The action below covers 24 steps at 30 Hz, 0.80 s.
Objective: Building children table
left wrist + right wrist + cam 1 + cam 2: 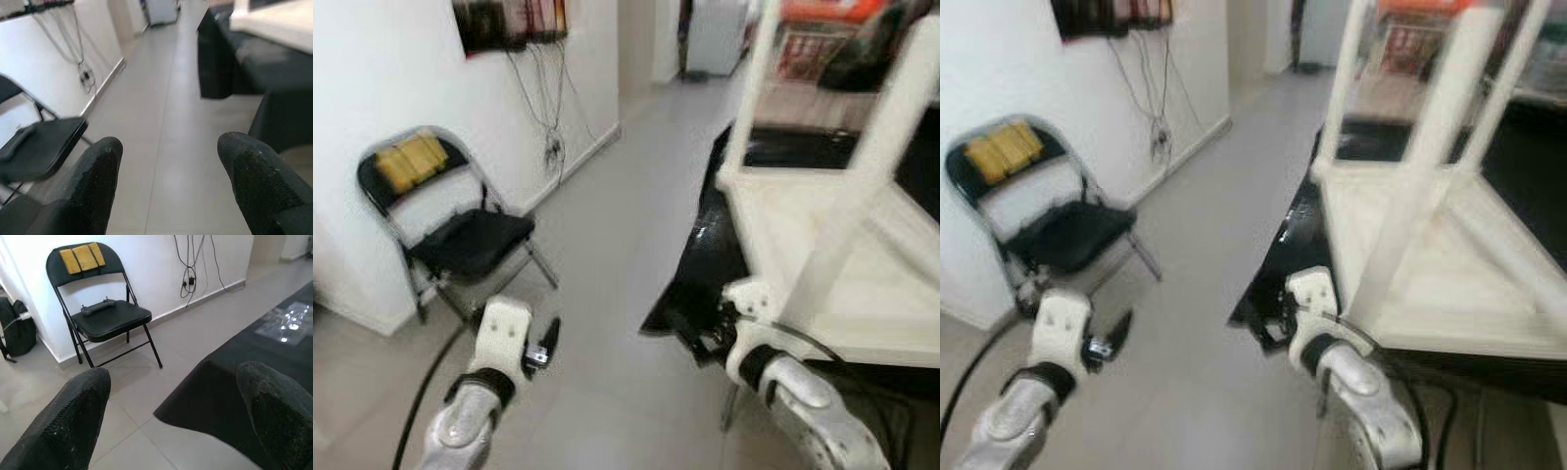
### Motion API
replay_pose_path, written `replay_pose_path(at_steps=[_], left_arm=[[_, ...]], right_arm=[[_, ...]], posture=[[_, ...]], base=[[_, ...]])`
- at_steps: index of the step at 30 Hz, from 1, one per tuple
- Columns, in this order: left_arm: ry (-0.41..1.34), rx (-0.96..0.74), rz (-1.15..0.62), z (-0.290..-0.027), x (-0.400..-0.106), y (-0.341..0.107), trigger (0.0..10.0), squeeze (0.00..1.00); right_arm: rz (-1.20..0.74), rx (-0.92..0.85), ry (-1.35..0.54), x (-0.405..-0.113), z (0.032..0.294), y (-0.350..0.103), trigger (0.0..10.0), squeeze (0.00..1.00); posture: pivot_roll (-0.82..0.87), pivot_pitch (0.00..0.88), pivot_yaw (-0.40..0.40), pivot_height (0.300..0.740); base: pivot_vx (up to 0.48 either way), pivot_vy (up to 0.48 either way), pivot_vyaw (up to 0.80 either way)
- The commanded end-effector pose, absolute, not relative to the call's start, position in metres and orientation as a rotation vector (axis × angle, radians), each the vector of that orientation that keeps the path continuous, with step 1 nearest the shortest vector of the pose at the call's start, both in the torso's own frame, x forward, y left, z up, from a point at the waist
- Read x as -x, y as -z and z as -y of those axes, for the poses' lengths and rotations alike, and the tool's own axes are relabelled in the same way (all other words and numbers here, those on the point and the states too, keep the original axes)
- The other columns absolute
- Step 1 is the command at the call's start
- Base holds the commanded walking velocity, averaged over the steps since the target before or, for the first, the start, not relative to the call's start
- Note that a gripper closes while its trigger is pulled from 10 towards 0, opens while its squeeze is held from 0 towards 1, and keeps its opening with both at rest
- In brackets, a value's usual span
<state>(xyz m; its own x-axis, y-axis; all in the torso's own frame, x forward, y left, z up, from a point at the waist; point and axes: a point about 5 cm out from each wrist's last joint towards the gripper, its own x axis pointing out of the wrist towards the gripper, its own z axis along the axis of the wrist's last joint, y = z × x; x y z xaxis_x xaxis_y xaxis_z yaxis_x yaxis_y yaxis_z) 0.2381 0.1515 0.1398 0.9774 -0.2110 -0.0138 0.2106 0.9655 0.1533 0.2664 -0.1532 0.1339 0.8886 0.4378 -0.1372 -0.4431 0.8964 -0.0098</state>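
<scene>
While blur softened the head views, especially toward 1 o'clock, could still make out an upturned white children's table (pixel 832 245) lying top-down on a black-covered surface (pixel 705 245), legs (pixel 1420 166) pointing up and cut off by the upper edge. Could not read the orange and dark clutter beyond it at 12 to 1 o'clock. Lost the far side of the tabletop past the 3 o'clock edge.

Found the right gripper (pixel 181 421) low at 5 o'clock, at the near corner of the black surface just below the table's rim; a black finger visible left of the wrist in the head views. Showed both black fingertips (pixel 73 416) spread wide apart in the right wrist view, nothing between them, with the black cover's corner and grey floor (pixel 607 245) ahead.

Held the left gripper (pixel 548 345) at 7 o'clock over bare floor, well apart from the table. Showed its fingertips (pixel 98 181) likewise parted and holding nothing in the left wrist view.

Stood a black folding chair (pixel 100 308) against the white wall (pixel 391 78) at 9 to 10 o'clock, yellow pads (pixel 84 257) on its backrest and a small dark object (pixel 98 307), too indistinct to name, on the seat. Hung loose cables (pixel 548 117) down the wall at 11 o'clock. Leaned a dark bag (pixel 17 330) by the wall beside the chair. Trailed a black cable (pixel 421 401) through the air from the left arm.
</scene>
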Motion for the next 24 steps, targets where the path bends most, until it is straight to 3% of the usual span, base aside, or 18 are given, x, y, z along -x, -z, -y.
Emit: replay_pose_path(at_steps=[1, 7, 9, 22, 24], left_arm=[[0.204, -0.156, -0.026, -0.155, -0.237, -0.134, 10.0, 0.00], [0.208, -0.150, -0.026, -0.155, -0.238, -0.133, 10.0, 0.00], [0.223, -0.149, -0.021, -0.154, -0.238, -0.133, 10.0, 0.00], [0.233, -0.148, -0.014, -0.153, -0.238, -0.133, 10.0, 0.00], [0.234, -0.148, -0.014, -0.153, -0.238, -0.133, 10.0, 0.00]], right_arm=[[-0.117, 0.035, -0.514, -0.265, 0.144, -0.135, 10.0, 0.00], [-0.113, 0.032, -0.601, -0.262, 0.139, -0.135, 10.0, 0.00], [-0.115, 0.026, -0.711, -0.256, 0.132, -0.136, 10.0, 0.00], [-0.135, 0.021, -0.836, -0.247, 0.133, -0.135, 10.0, 0.00], [-0.130, 0.043, -0.848, -0.247, 0.138, -0.136, 10.0, 0.00]], posture=[[-0.05, 0.037, -0.053, 0.740], [-0.05, 0.035, -0.053, 0.740], [-0.05, 0.035, -0.054, 0.740], [-0.05, 0.034, -0.054, 0.740], [-0.04, 0.031, -0.055, 0.740]], base=[[0.000, 0.000, -0.80], [0.000, 0.000, -0.80], [0.000, 0.000, -0.80], [0.000, 0.000, -0.79], [0.000, 0.000, 0.00]])
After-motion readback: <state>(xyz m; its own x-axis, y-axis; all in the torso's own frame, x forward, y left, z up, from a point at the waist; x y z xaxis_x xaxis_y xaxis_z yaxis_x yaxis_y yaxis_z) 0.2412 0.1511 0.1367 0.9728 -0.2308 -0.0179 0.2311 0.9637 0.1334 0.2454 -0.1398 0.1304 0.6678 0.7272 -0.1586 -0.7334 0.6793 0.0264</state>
